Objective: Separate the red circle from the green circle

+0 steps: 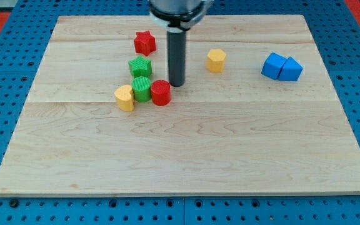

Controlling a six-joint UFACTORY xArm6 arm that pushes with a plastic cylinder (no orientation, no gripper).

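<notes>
My tip stands on the board just to the view's upper right of the red circle, close enough that the two look to be touching or very nearly so. There are no jaws on this arm to spread or press together: it ends in a plain rod, and it holds nothing.

From my tip, the red circle lies toward the view's lower left, and the green circle sits beyond it, further to the view's left, pressed against the red one's side. That line is the trouble (tip, red, green, almost in a row): a push straight to the view's left would likely drive both circles along together instead of parting them.

So the relation that matters is that the green circle is on the far side of the red one from my tip. A push toward the view's bottom, or lower right, looks the better bet, since it would slide the red circle off along the green one's flank.

Also left of my tip are a yellow heart-like block, touching the green circle, and a green star-like block just above it.
</notes>
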